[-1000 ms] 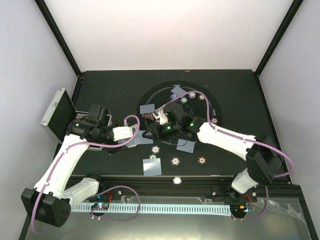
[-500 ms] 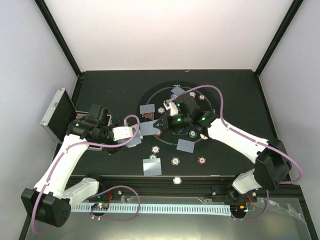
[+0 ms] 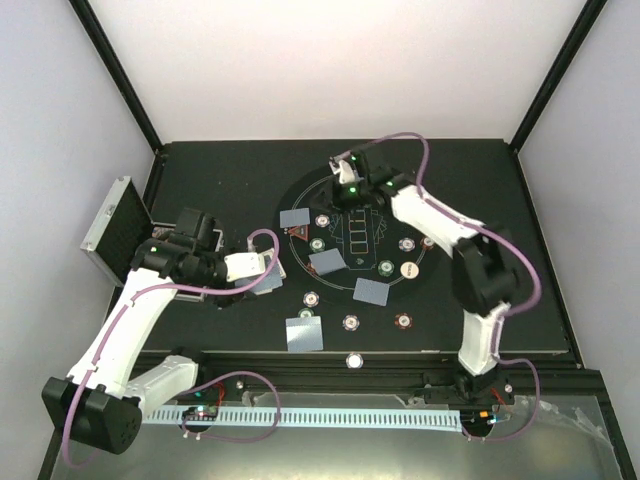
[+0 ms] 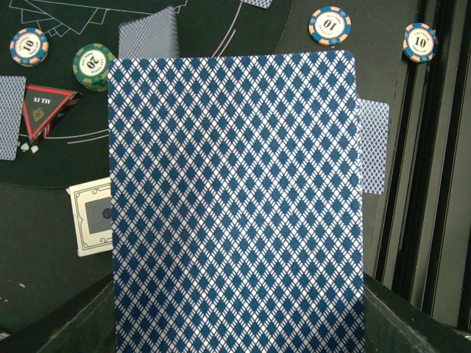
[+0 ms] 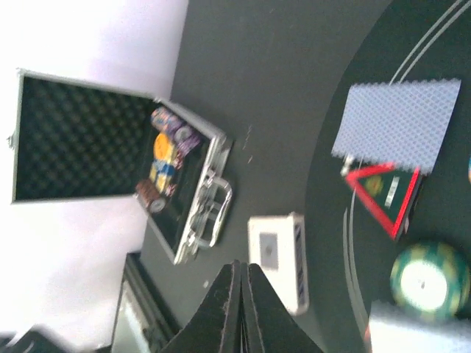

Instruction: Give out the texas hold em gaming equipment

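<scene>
While the left tool [image 3: 258,265] grips a blue diamond-backed playing card [image 4: 235,198], the right tool [image 5: 241,268] is clenched empty above the black worktop [image 3: 220,180].

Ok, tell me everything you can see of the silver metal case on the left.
The silver metal case lies open near the black table's left edge. Its lid, lined with black egg-crate foam, is swung back. The base holds a few loose poker chips, and a metal handle sits on its front wall. Nothing grips it; a white card box lies beside it, apart.
</scene>
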